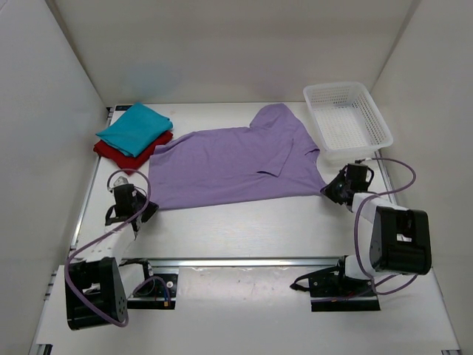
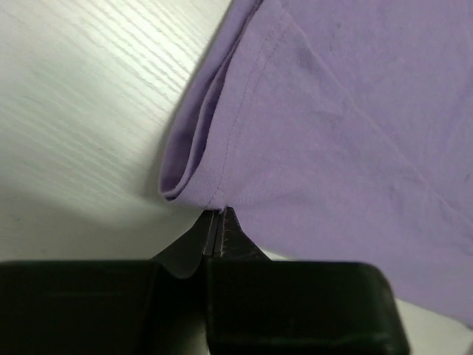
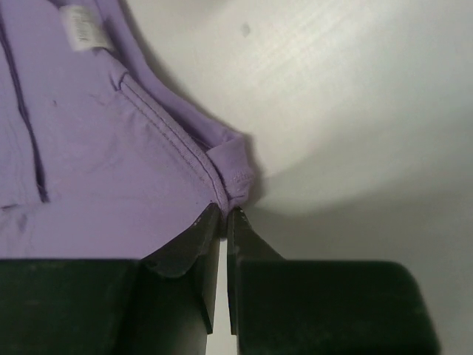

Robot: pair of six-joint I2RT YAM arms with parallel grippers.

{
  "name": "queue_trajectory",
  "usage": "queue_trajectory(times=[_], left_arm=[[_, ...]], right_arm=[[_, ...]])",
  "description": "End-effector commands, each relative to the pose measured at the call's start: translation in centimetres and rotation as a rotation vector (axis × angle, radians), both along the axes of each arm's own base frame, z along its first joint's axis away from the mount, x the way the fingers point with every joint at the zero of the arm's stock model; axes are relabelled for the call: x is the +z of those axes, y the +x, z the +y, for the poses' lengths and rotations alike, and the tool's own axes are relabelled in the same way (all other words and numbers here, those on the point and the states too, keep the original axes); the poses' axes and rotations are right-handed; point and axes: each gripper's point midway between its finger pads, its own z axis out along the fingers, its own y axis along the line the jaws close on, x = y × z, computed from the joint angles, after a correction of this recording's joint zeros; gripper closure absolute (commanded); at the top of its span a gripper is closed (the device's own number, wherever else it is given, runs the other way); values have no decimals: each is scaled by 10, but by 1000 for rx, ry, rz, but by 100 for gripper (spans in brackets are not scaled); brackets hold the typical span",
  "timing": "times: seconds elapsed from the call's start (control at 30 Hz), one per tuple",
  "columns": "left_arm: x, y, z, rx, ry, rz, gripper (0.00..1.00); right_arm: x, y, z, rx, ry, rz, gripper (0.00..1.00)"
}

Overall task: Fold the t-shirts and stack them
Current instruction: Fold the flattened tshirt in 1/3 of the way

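The lavender t-shirt [image 1: 236, 163] lies spread flat across the middle of the table, with one sleeve folded in. My left gripper [image 1: 150, 208] is at its near left corner, and in the left wrist view the gripper [image 2: 216, 214] is shut on the doubled hem [image 2: 222, 194]. My right gripper [image 1: 328, 191] is at the near right corner. In the right wrist view that gripper [image 3: 225, 214] is shut, with the stitched corner [image 3: 235, 181] pinched between the tips. The teal-blue t-shirt [image 1: 134, 127] lies folded on top of the folded dark red t-shirt [image 1: 112, 153] at the far left.
A white plastic mesh basket [image 1: 380, 124] stands at the far right, close to the lavender shirt's right edge. White walls enclose the table on three sides. A metal rail [image 1: 236, 261] runs along the near edge between the arm bases.
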Motion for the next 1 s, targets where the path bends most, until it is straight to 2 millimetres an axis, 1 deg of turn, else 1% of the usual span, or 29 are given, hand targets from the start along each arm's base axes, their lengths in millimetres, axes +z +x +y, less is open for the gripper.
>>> queue_trajectory(times=[0.0, 0.03, 0.07, 0.1, 0.13, 0.2, 0.23, 0.27, 0.33, 0.37, 0.4, 0.47, 0.5, 0.53, 0.57, 0.6, 0.63, 0.67, 0.73, 0.77, 0.8, 0.83, 0.87, 0.9, 0.93, 0.97], left_arm=[[-1, -9, 6, 8, 0, 29, 100], [-2, -13, 4, 0, -12, 37, 100], [-4, -17, 3, -1, -15, 43, 100], [-5, -23, -1, -15, -28, 43, 100], [-6, -27, -3, -20, -42, 47, 100], [-7, -36, -10, -46, -60, 42, 100], [-8, -42, -14, -63, -72, 50, 100], [-3, -43, -15, -66, -78, 26, 100], [-5, -55, -27, -110, -108, 51, 100], [-3, -59, -30, -126, -115, 52, 100], [3, -57, -33, -138, -118, 24, 100], [4, -65, -43, -166, -149, 34, 100], [5, -68, -46, -177, -153, 33, 100], [9, -68, -47, -183, -154, 21, 100], [8, -74, -54, -212, -176, 33, 100], [5, -79, -59, -229, -187, 46, 100], [8, -79, -61, -238, -186, 39, 100], [9, -82, -63, -246, -186, 48, 100], [16, -84, -64, -254, -181, 32, 100], [18, -87, -62, -252, -177, 38, 100], [23, -86, -60, -250, -171, 24, 100], [24, -87, -61, -255, -175, 20, 93], [27, -87, -61, -252, -175, 22, 85], [30, -86, -61, -258, -170, 14, 65], [28, -88, -62, -260, -173, 22, 38], [29, -87, -62, -257, -173, 18, 28]], right_arm=[[2, -20, 3, -12, -11, -17, 100], [-7, -33, 5, -11, 5, 12, 100], [-2, -37, 8, -2, 9, -2, 100], [-3, -48, 9, 5, 3, 4, 100], [-12, -63, 9, 4, -1, 48, 100], [2, -75, 10, 9, -4, 6, 100], [2, -83, 9, 2, 13, 20, 100], [14, -85, 7, -3, 10, -22, 100], [36, -92, 8, -8, 25, -82, 100], [40, -98, 9, -2, 22, -69, 100], [50, -100, 8, -8, 4, -92, 100], [63, -110, 12, 6, -23, -75, 100], [64, -117, 16, 17, -19, -47, 100], [66, -121, 17, 22, -29, -35, 100], [70, -126, 21, 30, -30, -18, 100], [76, -128, 27, 50, -24, -18, 100], [77, -131, 28, 55, -25, -15, 100], [86, -133, 28, 54, -43, -17, 100], [92, -141, 27, 70, -79, 9, 100], [99, -145, 23, 57, -113, 7, 100], [101, -150, 21, 60, -143, 12, 100], [107, -151, 22, 70, -152, -5, 100], [112, -154, 18, 71, -188, -11, 93], [120, -157, 13, 83, -238, -23, 82], [129, -157, 12, 78, -242, -38, 77], [132, -157, 15, 104, -242, -48, 69]])
